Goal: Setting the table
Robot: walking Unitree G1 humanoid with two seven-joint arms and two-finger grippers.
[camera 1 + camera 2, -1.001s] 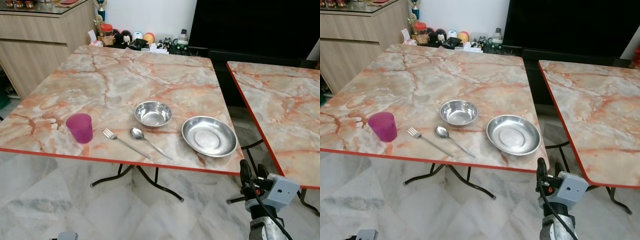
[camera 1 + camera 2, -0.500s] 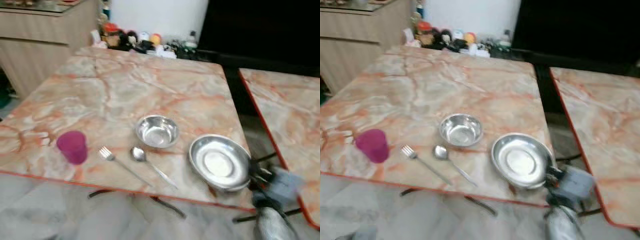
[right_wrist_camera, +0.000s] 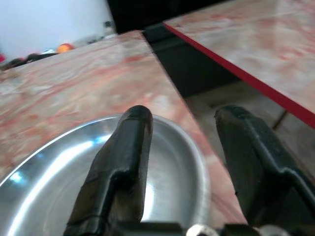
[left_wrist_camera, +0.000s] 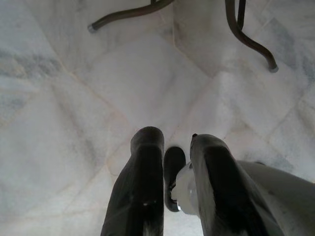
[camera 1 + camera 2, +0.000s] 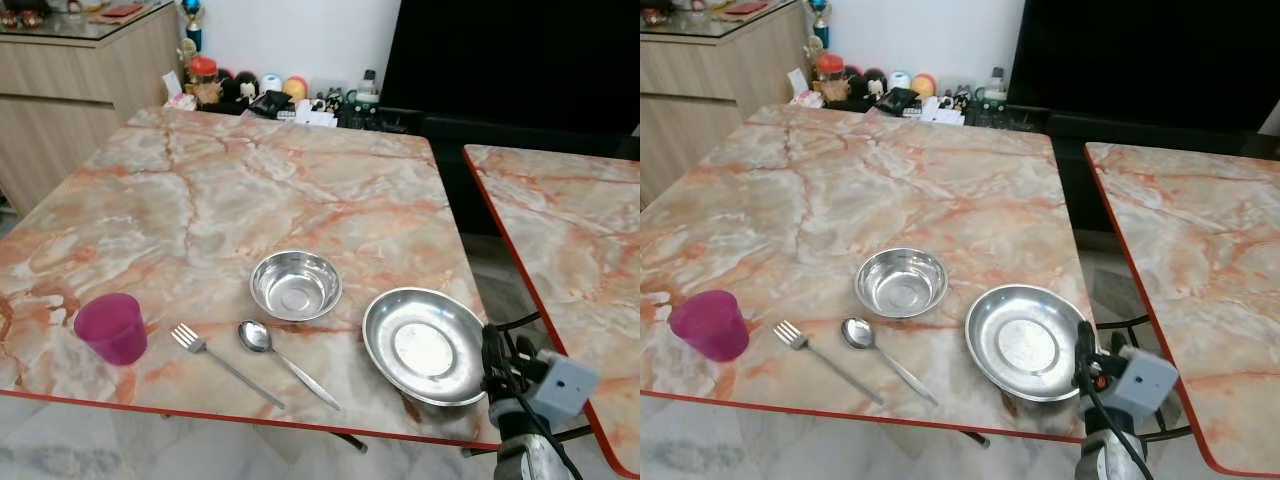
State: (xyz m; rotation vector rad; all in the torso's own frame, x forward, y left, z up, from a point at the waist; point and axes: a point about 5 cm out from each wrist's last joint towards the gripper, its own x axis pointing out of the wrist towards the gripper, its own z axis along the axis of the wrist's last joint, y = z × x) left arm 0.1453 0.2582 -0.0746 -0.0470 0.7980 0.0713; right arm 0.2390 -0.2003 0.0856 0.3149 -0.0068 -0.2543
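From the head camera, a marble-patterned square table with a red edge (image 5: pixel 200 190) carries the setting along its near side. At the robot's far left stands a translucent magenta plastic cup (image 5: pixel 111 328), upright. Just right of it lies a slim steel fork (image 5: pixel 222 363), and beside that a steel spoon (image 5: pixel 284 362), both slanting with their handles toward the table's near edge. Behind the spoon's bowl sits a small round steel bowl (image 5: pixel 295 285). To the right rests a wide shallow steel plate (image 5: pixel 424 346), close to the table's near right corner. The right gripper (image 5: pixel 503 356) is up at that corner, its black fingers just beside the plate's right rim. A second marble-patterned table (image 5: pixel 570 230) stands off to the right, with a gap between the two. Small jars and ornaments (image 5: pixel 270 88) stand crowded by the white wall beyond.

Over to the left wrist camera: the left gripper (image 4: pixel 170 152) hangs low over a pale marble floor (image 4: pixel 74 98), fingers narrowly apart and holding nothing, curved black table legs (image 4: pixel 246 34) ahead.

Now the right wrist camera: fingers spread wide, nothing between them, one finger (image 3: pixel 123 162) over the steel plate's hollow and the other beyond the rim, so the rim falls in the gap. The finger beyond the rim does not touch it; I cannot tell whether the one over the hollow touches the plate.
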